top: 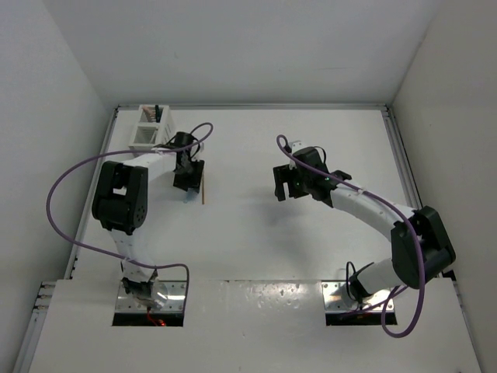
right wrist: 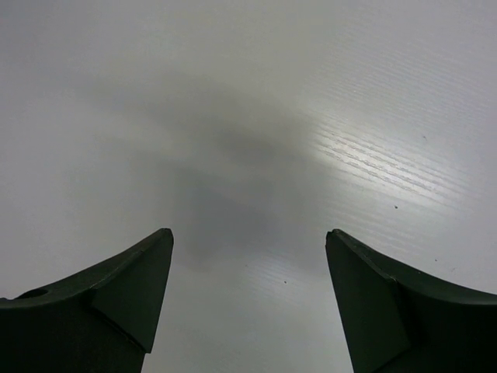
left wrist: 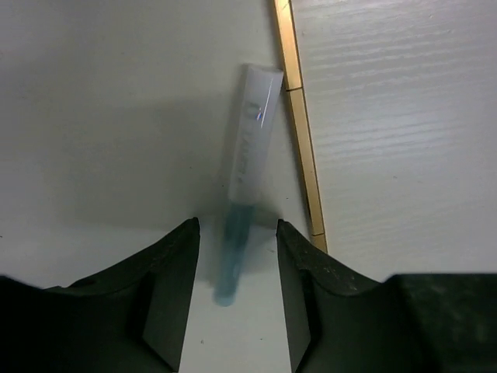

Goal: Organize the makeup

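Observation:
A pale blue stick [left wrist: 250, 155] with a white cap lies on the table in the left wrist view. Its blue end reaches between my left gripper's fingers. My left gripper [left wrist: 237, 227] is open and straddles that end without touching it. A thin tan stick [left wrist: 300, 124] lies just right of the blue one and also shows in the top view [top: 204, 188]. In the top view my left gripper [top: 189, 183] is low over the table near the rack. A black stick [top: 158, 113] stands in the rack. My right gripper [top: 286, 192] is open and empty over bare table, as its wrist view [right wrist: 248, 237] shows.
The white slotted rack [top: 147, 129] stands at the back left corner, just behind my left gripper. White walls enclose the table on the left, back and right.

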Available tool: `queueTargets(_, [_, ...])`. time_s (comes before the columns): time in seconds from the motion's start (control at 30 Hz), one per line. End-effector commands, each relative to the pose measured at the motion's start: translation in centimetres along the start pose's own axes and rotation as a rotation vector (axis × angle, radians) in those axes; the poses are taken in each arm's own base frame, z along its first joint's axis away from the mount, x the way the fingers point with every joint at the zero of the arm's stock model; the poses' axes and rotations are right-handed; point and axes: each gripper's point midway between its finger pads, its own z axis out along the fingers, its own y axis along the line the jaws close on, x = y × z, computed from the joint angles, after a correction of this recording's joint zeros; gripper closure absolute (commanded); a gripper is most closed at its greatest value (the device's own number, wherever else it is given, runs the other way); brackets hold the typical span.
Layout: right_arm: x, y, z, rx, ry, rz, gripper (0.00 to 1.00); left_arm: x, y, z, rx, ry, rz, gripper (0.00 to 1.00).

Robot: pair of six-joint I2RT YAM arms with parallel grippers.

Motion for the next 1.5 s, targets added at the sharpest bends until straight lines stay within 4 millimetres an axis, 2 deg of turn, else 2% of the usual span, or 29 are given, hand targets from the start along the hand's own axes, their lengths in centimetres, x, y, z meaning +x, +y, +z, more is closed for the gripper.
queueTargets(0.0, [-1.7, 0.0, -0.8, 0.009, -0.062, -0.013, 0.2, -2.8, -1.3, -1.0, 0.053, -0.073, 0.008, 0.5])
queueTargets(0.13, [-1.1, -0.1, -0.7, 0.015, -0.049, -0.018, 0.2, -2.3, -1.2, -0.3, 0.031, -0.053, 0.025, 0.54])
queueTargets(0.2, [-0.9, -0.1, -0.7, 0.018, -0.044, -0.014, 0.2, -2.1, -0.3, 0.1, -0.023, -0.045, 0.023, 0.62])
queueTargets(0.37, [-1.3, -0.2, -0.7, 0.016, -0.057, -0.013, 0.2, -0.2, 2.7, 2.3, -0.118, 0.028, -0.008, 0.81])
queueTargets(0.4, [-1.4, -0.1, -0.7, 0.014, -0.058, -0.016, 0.2, 0.0, 3.3, 2.2, -0.124, 0.037, -0.022, 0.89])
queueTargets(0.43, [-1.4, -0.2, -0.7, 0.017, -0.059, -0.022, 0.2, 0.0, 3.9, 2.2, -0.137, 0.037, -0.032, 0.93])
queueTargets(0.5, [-1.6, -0.3, -0.7, 0.017, -0.066, -0.015, 0.2, 0.0, 3.9, 2.2, -0.137, 0.038, -0.012, 1.0])
queueTargets(0.53, [-1.5, -0.3, -0.7, 0.018, -0.064, -0.015, 0.2, 0.0, 4.2, 2.1, -0.149, 0.038, -0.003, 1.0])
queueTargets(0.6, [-1.8, -0.3, -0.7, 0.01, -0.07, -0.017, 0.21, -1.8, 4.2, 0.9, -0.147, -0.008, 0.017, 1.0])
queueTargets(0.67, [-1.8, -0.1, -0.6, 0.002, -0.069, -0.013, 0.21, -4.8, 3.9, -0.9, -0.13, -0.081, 0.065, 1.0])
queueTargets(0.7, [-2.0, -0.1, -0.5, -0.004, -0.073, -0.014, 0.23, -6.3, 3.4, -2.5, -0.108, -0.127, 0.089, 1.0])
queueTargets(0.73, [-2.0, 0.1, -0.4, -0.013, -0.069, -0.019, 0.23, -9.3, 2.6, -4.5, -0.069, -0.202, 0.133, 1.0])
queueTargets(0.8, [-2.6, 0.4, -0.3, -0.034, -0.084, -0.015, 0.23, -12.9, 1.7, -7.3, -0.037, -0.301, 0.165, 1.0])
queueTargets(0.83, [-2.7, 0.5, -0.2, -0.036, -0.086, -0.015, 0.24, -16.7, 1.6, -10.5, -0.027, -0.413, 0.164, 1.0])
queueTargets(0.9, [-3.0, 0.6, 0.1, -0.052, -0.089, -0.009, 0.25, -20.4, 2.3, -14.0, -0.035, -0.526, 0.152, 1.0])
queueTargets(0.93, [-3.3, 0.6, 0.1, -0.054, -0.095, -0.001, 0.25, -23.7, 3.4, -16.9, -0.047, -0.625, 0.103, 1.0])
queueTargets(1.0, [-3.5, 0.4, 0.3, -0.048, -0.095, 0.0, 0.27, -26.8, 5.6, -19.6, -0.079, -0.729, 0.034, 1.0])
queueTargets(1.03, [-3.8, 0.3, 0.4, -0.044, -0.096, -0.004, 0.27, -29.1, 6.5, -22.2, -0.08, -0.832, -0.017, 1.0])
queueTargets(1.07, [-3.9, 0.8, 0.5, -0.071, -0.094, -0.011, 0.27, -29.7, 9.3, -22.6, -0.109, -0.869, -0.066, 1.0])
queueTargets(1.13, [-4.6, 0.8, 0.7, -0.078, -0.102, -0.012, 0.27, -30.8, 11.5, -23.7, -0.117, -0.955, -0.099, 1.0])
queueTargets(1.17, [-4.8, 0.8, 0.8, -0.078, -0.102, -0.012, 0.27, -31.2, 13.4, -23.3, -0.126, -1.019, -0.103, 1.0])
queueTargets(1.2, [-5.2, 0.9, 1.1, -0.083, -0.106, -0.013, 0.27, -31.2, 13.9, -24.0, -0.128, -1.065, -0.097, 1.0])
queueTargets(1.27, [-6.5, 0.9, 1.3, -0.086, -0.121, -0.01, 0.27, -31.3, 15.4, -22.8, -0.153, -1.094, -0.06, 1.0])
queueTargets(1.3, [-6.5, 0.8, 1.6, -0.083, -0.111, -0.012, 0.27, -31.5, 15.0, -22.1, -0.114, -1.094, -0.016, 1.0])
queueTargets(1.33, [-6.8, 0.9, 1.8, -0.085, -0.112, -0.005, 0.27, -31.4, 14.7, -20.1, -0.081, -1.07, 0.011, 1.0])
queueTargets(1.37, [-7.8, 1.0, 2.0, -0.089, -0.12, -0.003, 0.27, -31.1, 15.2, -19.5, -0.066, -1.085, 0.023, 1.0])
queueTargets(1.4, [-7.2, 0.9, 2.8, -0.083, -0.096, -0.003, 0.27, -30.8, 15.2, -18.6, -0.023, -1.084, 0.046, 1.0])
queueTargets(1.43, [-8.4, 1.1, 2.6, -0.092, -0.114, 0.002, 0.28, -30.7, 14.8, -18.1, -0.005, -1.093, 0.061, 1.0])
queueTargets(1.47, [-8.4, 1.3, 2.8, -0.095, -0.108, 0.001, 0.28, -30.6, 15.1, -17.9, 0.002, -1.102, 0.068, 1.0])
